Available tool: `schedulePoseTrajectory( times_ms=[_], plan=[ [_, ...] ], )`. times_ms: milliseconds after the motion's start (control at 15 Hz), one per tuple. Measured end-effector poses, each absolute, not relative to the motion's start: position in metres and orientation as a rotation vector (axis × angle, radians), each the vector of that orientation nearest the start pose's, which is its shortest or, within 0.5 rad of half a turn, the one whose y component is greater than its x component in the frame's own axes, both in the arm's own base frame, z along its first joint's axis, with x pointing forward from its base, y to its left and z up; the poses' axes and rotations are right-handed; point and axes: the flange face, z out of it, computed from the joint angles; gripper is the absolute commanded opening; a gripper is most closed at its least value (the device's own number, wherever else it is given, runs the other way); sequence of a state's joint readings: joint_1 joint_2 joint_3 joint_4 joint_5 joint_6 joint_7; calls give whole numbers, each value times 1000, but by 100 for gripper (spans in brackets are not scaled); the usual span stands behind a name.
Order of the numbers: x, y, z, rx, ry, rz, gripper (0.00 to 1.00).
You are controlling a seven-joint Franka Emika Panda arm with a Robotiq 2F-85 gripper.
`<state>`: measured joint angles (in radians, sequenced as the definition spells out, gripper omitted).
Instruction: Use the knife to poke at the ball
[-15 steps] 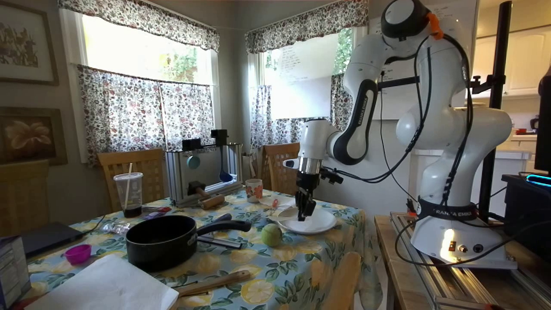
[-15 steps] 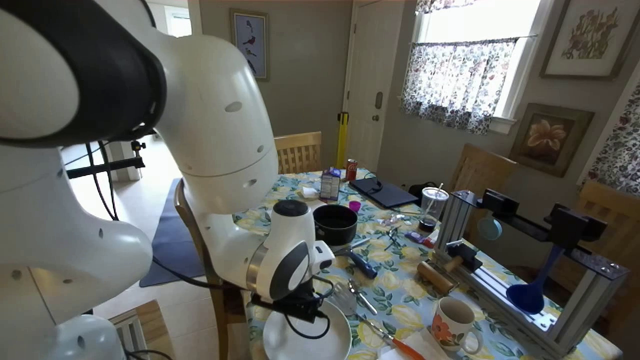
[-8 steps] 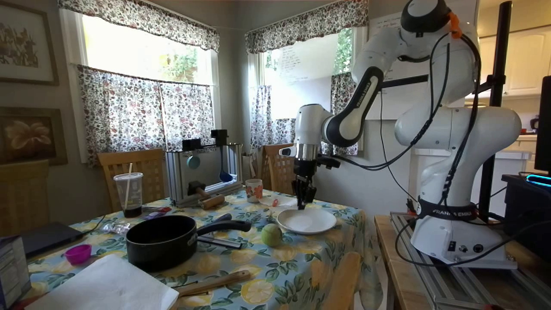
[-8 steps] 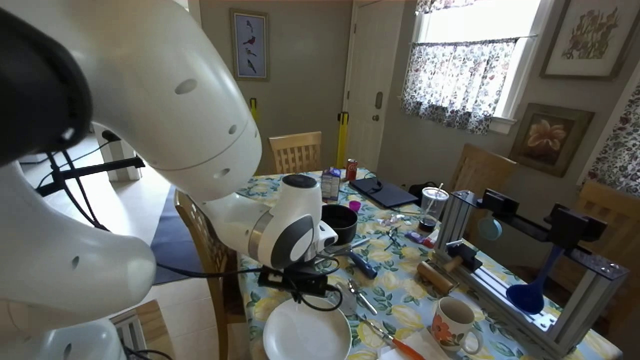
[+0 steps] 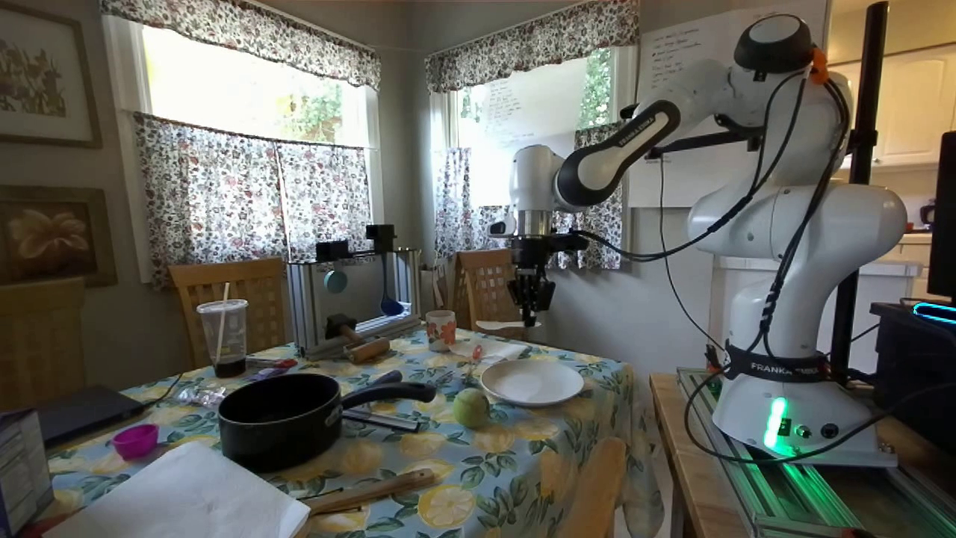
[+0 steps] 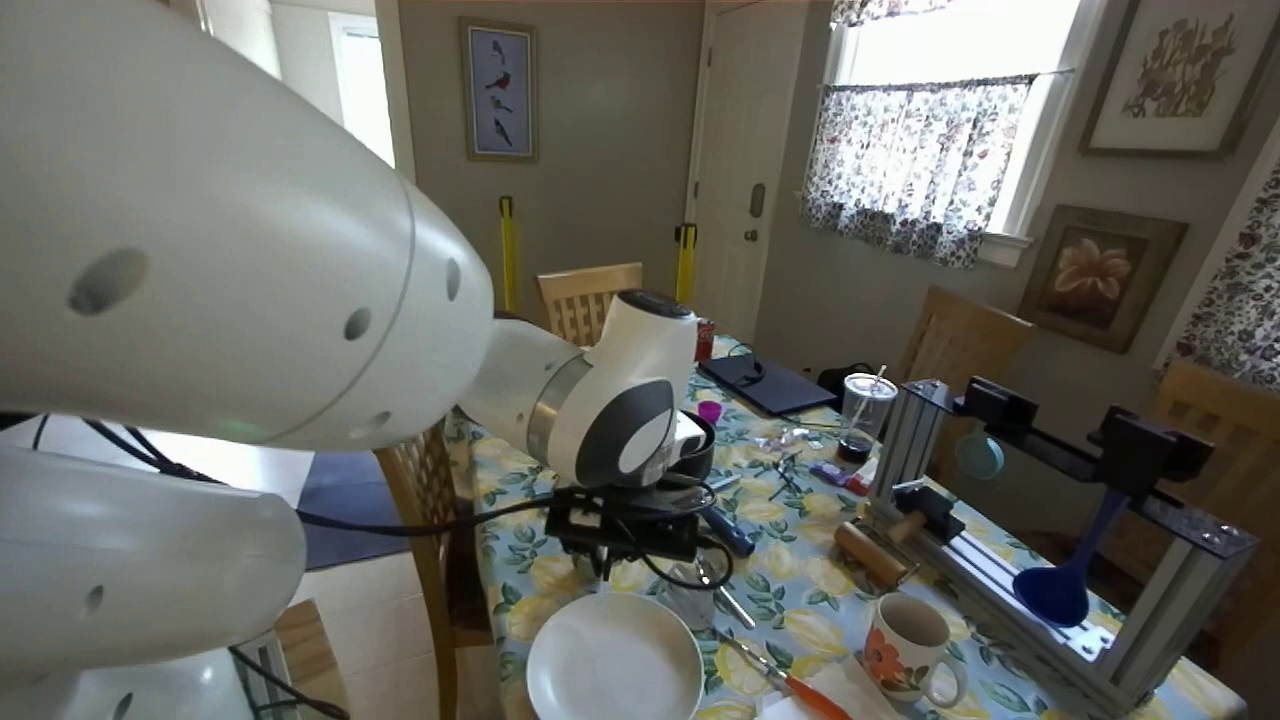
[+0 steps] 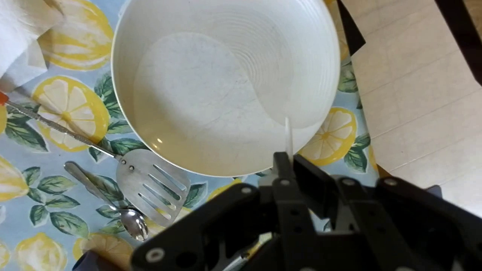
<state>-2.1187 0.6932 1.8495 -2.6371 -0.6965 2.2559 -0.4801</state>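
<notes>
In an exterior view, the hand (image 5: 531,322) (knife (image 5: 497,325) gripped) has risen.

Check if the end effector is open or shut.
Shut on the white knife: in an exterior view it juts from the end effector; the wrist view shows it pinched.

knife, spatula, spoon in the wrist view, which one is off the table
The knife: the gripper holds it up in the air, while the spatula and spoon both lie on the table.
</notes>
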Motion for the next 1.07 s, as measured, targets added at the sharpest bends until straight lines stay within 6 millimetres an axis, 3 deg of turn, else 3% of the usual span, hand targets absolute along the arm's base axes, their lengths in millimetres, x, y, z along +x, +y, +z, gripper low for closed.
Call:
schedulePoseTrajectory(
  times_ms=[267, 1067],
  plan=[
    [397, -77, 299, -2729, -1152, -90, 2],
    [428, -64, 240, -2665, -1161, 43, 2]
  ],
)
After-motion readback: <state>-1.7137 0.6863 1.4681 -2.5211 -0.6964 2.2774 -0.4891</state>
